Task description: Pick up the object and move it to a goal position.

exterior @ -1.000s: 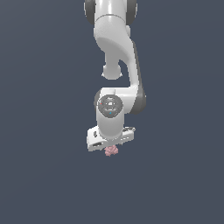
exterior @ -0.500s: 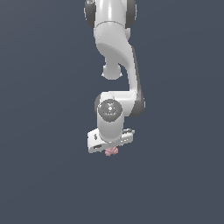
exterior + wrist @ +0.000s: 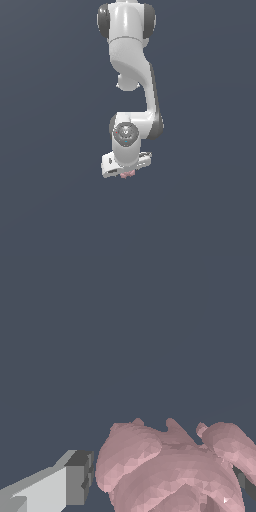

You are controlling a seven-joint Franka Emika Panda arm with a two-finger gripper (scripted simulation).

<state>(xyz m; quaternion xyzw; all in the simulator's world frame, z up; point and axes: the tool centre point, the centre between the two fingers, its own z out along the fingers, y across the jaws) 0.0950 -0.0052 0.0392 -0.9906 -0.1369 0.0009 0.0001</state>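
The object [image 3: 128, 174] is a small pink lumpy blob that peeks out just under the white hand in the exterior view. Seen from the wrist, the object [image 3: 170, 471] looms large between the fingers. My gripper [image 3: 125, 171] hangs at the end of the down-reaching white arm and straddles it. One grey-tipped finger [image 3: 75, 483] stands beside the blob with a thin gap showing. The other finger [image 3: 247, 483] shows only as a dark sliver against the blob's far side. The gripper [image 3: 165, 481] reads as open around the object.
A plain dark grey-blue background fills both views. The white arm [image 3: 132, 75] comes down from the top of the exterior view. No other objects, containers or edges show.
The wrist has sunk a little, bringing the hand lower around the object. The pink blob has stayed in the same place.
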